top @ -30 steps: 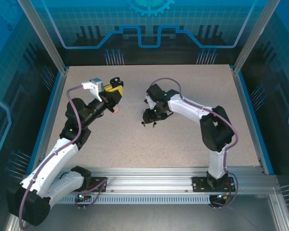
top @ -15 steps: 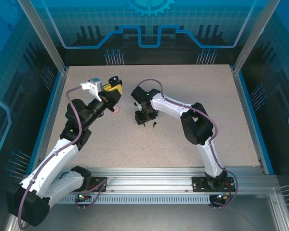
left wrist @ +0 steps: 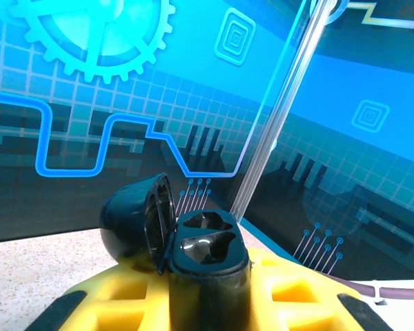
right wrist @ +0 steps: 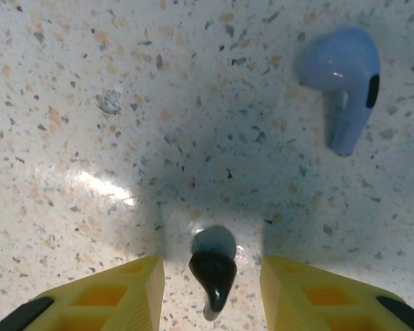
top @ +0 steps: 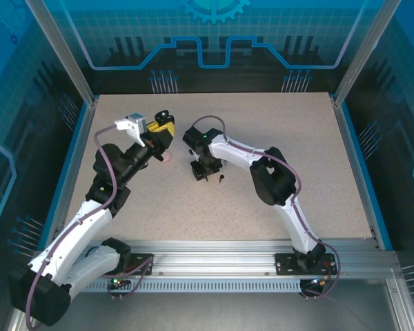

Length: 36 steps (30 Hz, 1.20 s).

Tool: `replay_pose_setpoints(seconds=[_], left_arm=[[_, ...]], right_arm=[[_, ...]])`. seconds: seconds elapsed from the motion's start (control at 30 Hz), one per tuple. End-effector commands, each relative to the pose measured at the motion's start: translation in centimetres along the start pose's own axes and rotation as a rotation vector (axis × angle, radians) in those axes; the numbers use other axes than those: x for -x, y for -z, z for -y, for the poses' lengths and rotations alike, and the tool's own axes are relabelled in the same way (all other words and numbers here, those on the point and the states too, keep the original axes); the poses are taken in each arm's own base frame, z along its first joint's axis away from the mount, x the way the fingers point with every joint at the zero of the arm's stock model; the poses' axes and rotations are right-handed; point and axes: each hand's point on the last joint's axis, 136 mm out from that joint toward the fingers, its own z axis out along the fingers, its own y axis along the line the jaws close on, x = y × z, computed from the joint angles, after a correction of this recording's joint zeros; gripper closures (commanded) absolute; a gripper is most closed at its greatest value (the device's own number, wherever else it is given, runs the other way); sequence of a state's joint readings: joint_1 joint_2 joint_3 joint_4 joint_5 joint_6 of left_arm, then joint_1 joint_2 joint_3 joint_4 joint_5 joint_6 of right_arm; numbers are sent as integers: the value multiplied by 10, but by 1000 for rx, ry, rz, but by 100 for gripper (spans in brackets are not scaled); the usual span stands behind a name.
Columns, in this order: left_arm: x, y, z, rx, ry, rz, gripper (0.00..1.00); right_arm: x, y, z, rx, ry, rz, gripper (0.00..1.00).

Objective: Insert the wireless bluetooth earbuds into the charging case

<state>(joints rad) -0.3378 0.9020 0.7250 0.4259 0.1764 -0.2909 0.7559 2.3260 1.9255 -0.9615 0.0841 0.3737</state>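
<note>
Seen from the right wrist, a black earbud [right wrist: 212, 267] lies on the speckled table [right wrist: 83, 62], directly between the two yellow fingers [right wrist: 134, 289] of the right gripper [right wrist: 212, 284]. The jaws stand apart, with a strip of bare table on either side of the earbud, so nothing is grasped yet. The earbud's long axis runs along the gap between the fingers: the pale rounded head points away from the wrist and the dark stem tip points back toward it. The jaws would therefore close across its narrow width. A lavender earbud [right wrist: 345, 79] lies farther out and to the right, well apart from the fingers. From above, the right gripper [top: 201, 170] points down at mid-table, while the left gripper [top: 163, 129] sits to its left. The left wrist view shows that gripper [left wrist: 207, 303] clamped on a black charging case [left wrist: 205, 252], lid flipped back and both sockets empty. The right arm is plainly the nearer to the earbud.
</note>
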Motion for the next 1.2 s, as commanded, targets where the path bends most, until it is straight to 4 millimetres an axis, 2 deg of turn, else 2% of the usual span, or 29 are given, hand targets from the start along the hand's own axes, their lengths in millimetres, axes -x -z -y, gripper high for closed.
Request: replay_pose_setpoints(seconds=[0.0, 0.33, 0.5, 0.63, 0.8, 0.83, 1.0, 1.17], left_arm=[[9, 4, 5, -9, 2, 44, 100], [7, 5, 4, -6, 2, 46, 100], [5, 5, 3, -4, 4, 40, 100], [2, 5, 2, 0, 6, 35, 100], [-2, 5, 0, 1, 9, 30, 100], [-3, 6, 0, -2, 9, 31, 100], [-10, 9, 4, -36, -14, 43, 100], [-16, 10, 15, -103, -71, 37, 100]], right_arm=[[-9, -11, -4, -35, 1, -46, 60], [-13, -16, -4, -70, -8, -66, 66], [-14, -15, -6, -69, -7, -68, 73], [-12, -9, -9, -52, -10, -54, 84], [-7, 6, -10, -45, -20, -12, 86], [-2, 22, -11, -33, -22, 27, 86], [10, 66, -6, -17, -42, 135, 87], [20, 124, 9, -17, -60, 269, 87]])
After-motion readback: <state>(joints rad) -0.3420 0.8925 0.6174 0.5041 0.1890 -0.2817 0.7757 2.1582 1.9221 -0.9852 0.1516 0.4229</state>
